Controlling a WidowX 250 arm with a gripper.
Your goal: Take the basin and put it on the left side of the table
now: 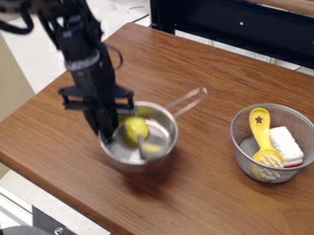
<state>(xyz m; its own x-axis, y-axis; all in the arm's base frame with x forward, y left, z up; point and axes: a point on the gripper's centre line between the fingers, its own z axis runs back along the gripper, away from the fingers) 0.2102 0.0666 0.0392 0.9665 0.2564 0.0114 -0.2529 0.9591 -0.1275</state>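
Observation:
The gripper (pixel 107 131) hangs down left of the table's middle, shut on the left rim of the basin. That basin (pixel 160 146) is a round metal pan, its wire-like handle pointing to the upper right. A dark shadow lies on the wood below it and to its right, and it looks slightly raised off the table (pixel 67 133). Inside the basin rest a yellow-green round object (pixel 134 128) and a grey, slim piece (pixel 142 148). The fingers cover part of the left rim.
On the right stands a wire mesh basket (pixel 245 161) holding a yellow fork-like utensil (pixel 260 131) and a white block (pixel 286 142). A black metal frame (pixel 239 27) runs behind the table's back edge. The table's left and front edges are in view.

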